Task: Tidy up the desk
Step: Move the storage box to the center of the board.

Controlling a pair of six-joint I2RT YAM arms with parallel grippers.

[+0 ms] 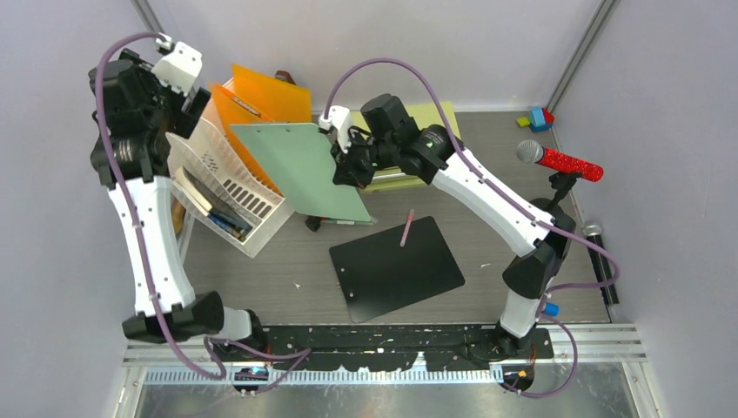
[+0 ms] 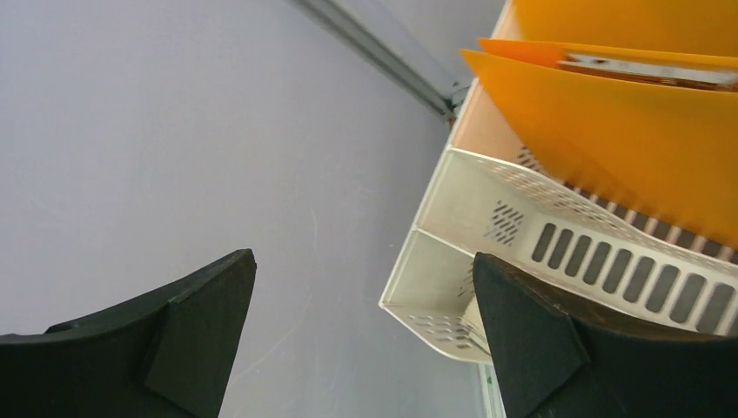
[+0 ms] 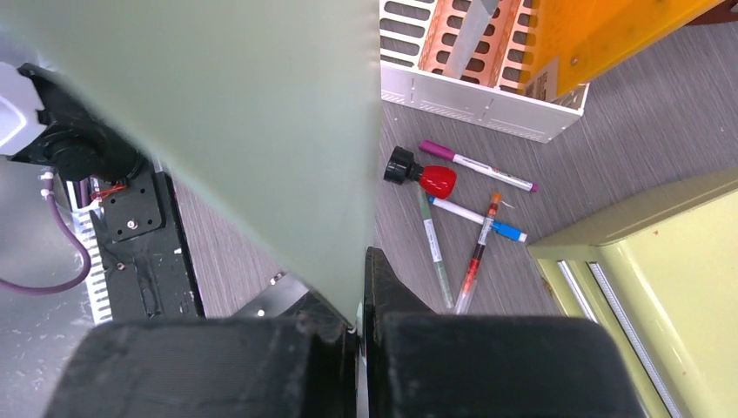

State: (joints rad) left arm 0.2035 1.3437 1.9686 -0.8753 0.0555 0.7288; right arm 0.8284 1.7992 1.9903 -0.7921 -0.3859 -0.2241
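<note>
Nearest, black perforated rail (image 1: 383,340) at the edge of the desk (image 1: 261,279), a dark grey-brown wood-grain top. Beyond it a matte black board (image 1: 396,270) lies flat, a pink pen (image 1: 406,228) resting across its far edge. Loose pens (image 3: 470,218) and a red-tipped black knob (image 3: 422,174) are scattered under the lifted sheet, just beside the yellow-green cabinet (image 3: 661,287). Right gripper (image 3: 361,287) pressed tight on one edge of a pale green board (image 1: 300,170): thin, stiff, smooth, held tilted clear of the desk, its far corner overlapping the white file rack (image 1: 261,231) from above. Rack is perforated plastic, slotted walls, leaning, with stationery in its lower bins. Left gripper (image 2: 361,261) raised high at the rack's far side, fingers spread wide, holding nothing. Orange folders (image 2: 609,131), glossy and translucent, stand in the rear slots. Farther right, a red glitter microphone (image 1: 561,159); toy blocks (image 1: 540,117) in the far corner. Likely step: filing the green board. To do it well, turn the sheet edge-on to a free slot ahead of the orange folders, lead with the lower corner, and slide rather than drop; the pinch sits at one edge, so the sheet may pivot. The light rack could shift if pushed, so the free left arm might steady it.
</note>
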